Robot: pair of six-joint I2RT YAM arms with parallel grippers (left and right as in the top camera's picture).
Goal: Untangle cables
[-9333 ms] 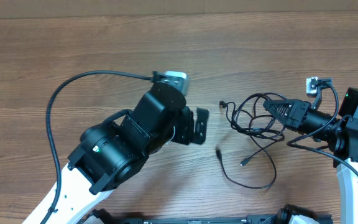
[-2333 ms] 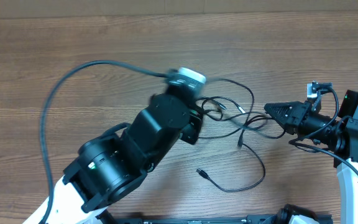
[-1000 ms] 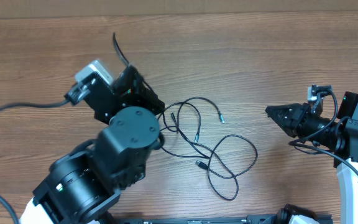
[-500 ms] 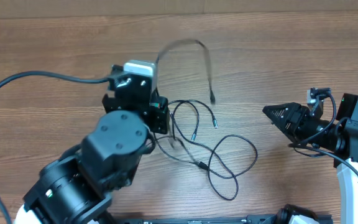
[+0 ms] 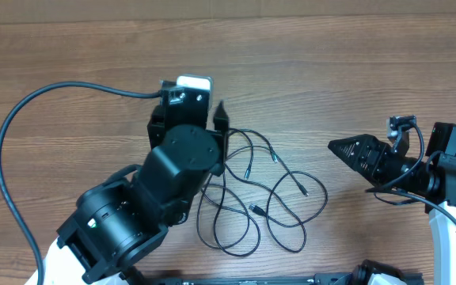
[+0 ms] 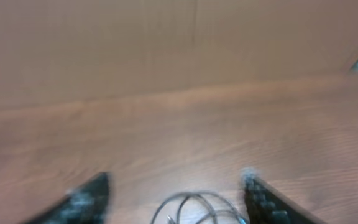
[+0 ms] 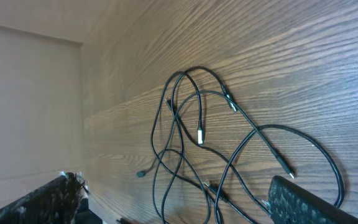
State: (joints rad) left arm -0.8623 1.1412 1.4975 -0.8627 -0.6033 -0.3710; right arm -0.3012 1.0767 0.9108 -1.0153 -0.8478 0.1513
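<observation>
Several thin black cables (image 5: 279, 170) lie loosely looped over one another on the wooden table, plugs splayed outward. My left gripper (image 6: 176, 182) is open high above their left side; a loop of cable (image 6: 191, 202) shows on the table between its blurred fingers, touching neither. One left finger (image 5: 218, 115) sticks out past the arm in the overhead view. My right gripper (image 5: 337, 147) hangs to the right of the pile, pointing at it. Its jaws (image 7: 174, 183) are wide apart and empty, with the cables (image 7: 197, 134) on the table beyond them.
The bulky left arm (image 5: 165, 182) covers the left part of the pile. Its thick black lead (image 5: 22, 134) arcs over the table's left side. The table's far edge and a wall (image 6: 166, 43) lie beyond the left gripper.
The strand held up in an arc half a second ago has dropped onto the pile. The left gripper has opened and swung right. The right gripper's jaws have opened.
</observation>
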